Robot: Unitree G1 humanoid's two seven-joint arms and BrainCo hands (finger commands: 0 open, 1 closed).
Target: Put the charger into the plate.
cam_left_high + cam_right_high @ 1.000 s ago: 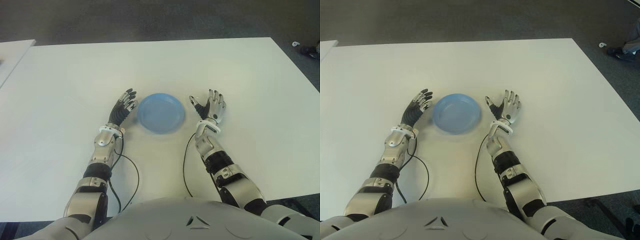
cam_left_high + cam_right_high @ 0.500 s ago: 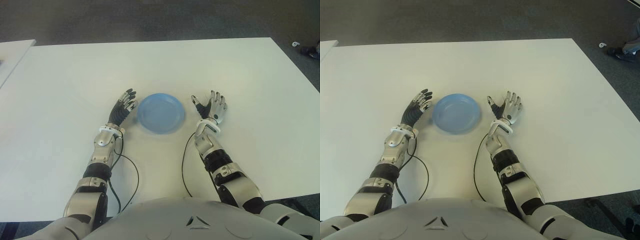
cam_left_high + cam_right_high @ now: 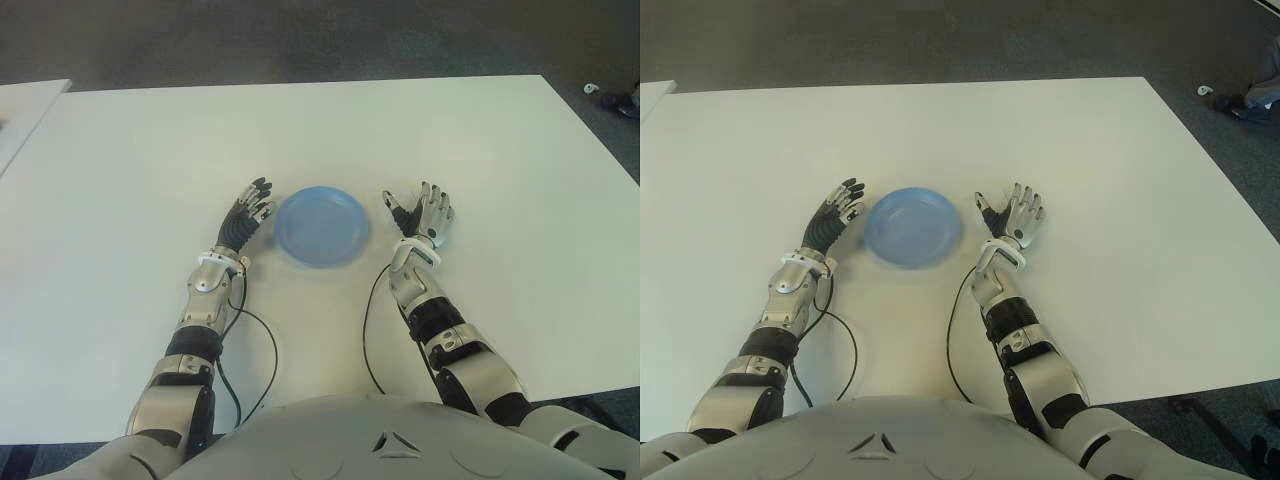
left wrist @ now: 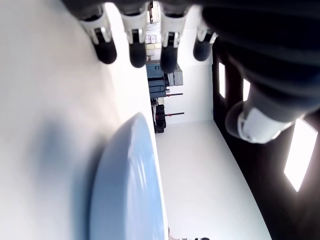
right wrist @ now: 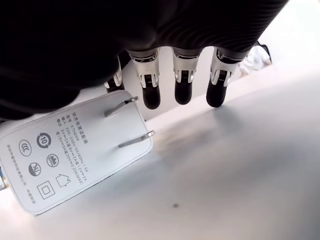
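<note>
Plate, blue, round, sits on white worktop, roughly mid-width, nearer the robot's edge than the far edge. Nothing lies in the plate.

Left robot hand is just beside the plate on its left, fingers straight and spread, pointing away from the robot; released, holding nothing. Left wrist view shows the plate rim close to that hand, small gap between them, no contact.

Right robot hand is near the plate on its right, a clear strip of bare worktop between them. Its fingers are stretched out, not curled; thumb sticks out toward the plate. Released, not gripping.

Charger shows only in the right wrist view: white flat block, printed label face and two metal prongs facing the camera, lying on the worktop under the right robot hand's palm, prongs pointing toward the fingertips. So it is to the right of the plate, outside it. Cannot tell whether the palm touches it. Eye views hide it behind the hand.

Black cables loop on the worktop on the robot's side of the plate, one by each forearm.
</note>
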